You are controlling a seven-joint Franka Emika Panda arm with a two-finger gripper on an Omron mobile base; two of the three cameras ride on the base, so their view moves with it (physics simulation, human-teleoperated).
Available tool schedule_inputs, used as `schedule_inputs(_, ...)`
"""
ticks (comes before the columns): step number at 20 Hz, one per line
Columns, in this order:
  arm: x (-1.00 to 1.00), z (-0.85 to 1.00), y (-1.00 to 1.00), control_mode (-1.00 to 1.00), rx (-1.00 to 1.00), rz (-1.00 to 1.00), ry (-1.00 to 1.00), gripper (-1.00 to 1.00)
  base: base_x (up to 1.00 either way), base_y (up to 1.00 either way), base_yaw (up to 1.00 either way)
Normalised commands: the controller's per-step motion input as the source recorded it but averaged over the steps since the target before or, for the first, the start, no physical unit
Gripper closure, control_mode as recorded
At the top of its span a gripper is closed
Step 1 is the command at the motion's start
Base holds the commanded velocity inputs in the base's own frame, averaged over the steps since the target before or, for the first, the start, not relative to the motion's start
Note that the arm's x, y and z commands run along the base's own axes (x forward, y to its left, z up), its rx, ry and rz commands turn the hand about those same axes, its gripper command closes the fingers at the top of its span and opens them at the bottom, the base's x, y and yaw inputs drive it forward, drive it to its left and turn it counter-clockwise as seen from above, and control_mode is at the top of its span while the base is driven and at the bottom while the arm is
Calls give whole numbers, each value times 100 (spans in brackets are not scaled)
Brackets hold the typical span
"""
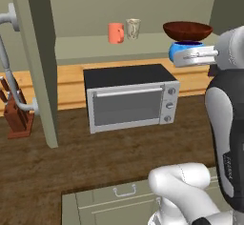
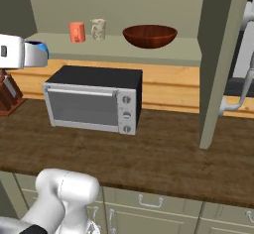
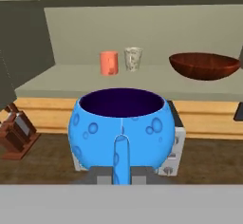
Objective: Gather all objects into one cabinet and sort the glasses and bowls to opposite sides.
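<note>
Gripping the blue mug (image 3: 118,128) by its handle, the claw (image 3: 121,163) is holding it aloft; the cabinet (image 3: 142,83) shelf is lying at twelve o'clock. Glossy and rigid, the mug is probably slippery, so a handle pinch suits it.

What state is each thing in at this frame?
Blue mug: held in the air, upright, short of the shelf.
Fingers: shut on the blue mug's handle.
Orange-red cup: upright on shelf.
Patterned mug: upright beside it.
Red-brown bowl: upright on shelf.
Cabinet doors: open.
Toaster oven: door closed.
</note>
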Motion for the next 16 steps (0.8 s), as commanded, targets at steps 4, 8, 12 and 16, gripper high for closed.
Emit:
schedule_inputs(4,91,0,27,-100,0,3,7,100,0,0,0)
schedule_inputs(8,84,0,0,-100,0,0,12,100,0,0,0)
schedule_inputs(12,85,-2,0,-100,0,0,9,100,0,0,0)
schedule_inputs(16,74,-27,6,-100,-1,0,2,100,0,0,0)
